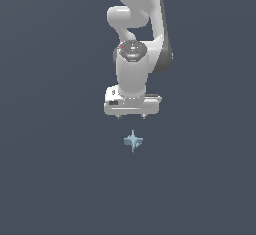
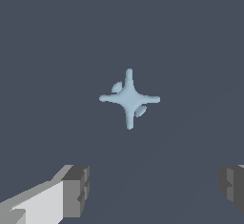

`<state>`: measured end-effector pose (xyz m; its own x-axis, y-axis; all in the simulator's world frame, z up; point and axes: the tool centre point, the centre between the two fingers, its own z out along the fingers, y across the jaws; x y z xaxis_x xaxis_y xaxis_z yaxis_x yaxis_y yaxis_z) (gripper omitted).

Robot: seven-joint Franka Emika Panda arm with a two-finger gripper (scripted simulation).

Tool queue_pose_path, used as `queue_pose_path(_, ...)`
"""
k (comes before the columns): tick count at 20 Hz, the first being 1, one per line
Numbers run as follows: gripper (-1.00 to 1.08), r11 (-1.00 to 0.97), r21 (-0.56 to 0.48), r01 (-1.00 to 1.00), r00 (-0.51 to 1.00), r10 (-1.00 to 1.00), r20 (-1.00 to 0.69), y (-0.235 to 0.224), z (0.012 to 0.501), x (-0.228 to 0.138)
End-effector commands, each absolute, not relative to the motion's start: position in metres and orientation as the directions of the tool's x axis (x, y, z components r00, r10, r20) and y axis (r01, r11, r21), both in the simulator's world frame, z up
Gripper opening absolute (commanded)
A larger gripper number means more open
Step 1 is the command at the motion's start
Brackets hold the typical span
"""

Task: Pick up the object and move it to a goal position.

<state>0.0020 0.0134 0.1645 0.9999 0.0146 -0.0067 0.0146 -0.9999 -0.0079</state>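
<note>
The object (image 1: 133, 140) is a small pale-blue four-pointed star shape lying on the dark grey surface. In the wrist view the object (image 2: 129, 98) lies ahead of the fingers, apart from them. My white gripper (image 1: 131, 116) hangs from the arm above and behind it in the exterior view, not touching it. My gripper (image 2: 153, 189) is open wide with nothing between its grey fingertips (image 2: 76, 190).
The white arm (image 1: 137, 34) rises behind the gripper toward the top of the exterior view. A plain dark grey surface (image 1: 55, 169) spreads all around.
</note>
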Motion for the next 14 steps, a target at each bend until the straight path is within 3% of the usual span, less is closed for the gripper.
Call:
queue_pose_path(1,1.0,-1.0,-0.008,0.015,1.0,0.015,-0.007,0.013,0.164,0.002)
queue_pose_path(14,1.0,-0.999,0.009,-0.032,0.999,-0.032,-0.016,-0.004,0.164,0.0)
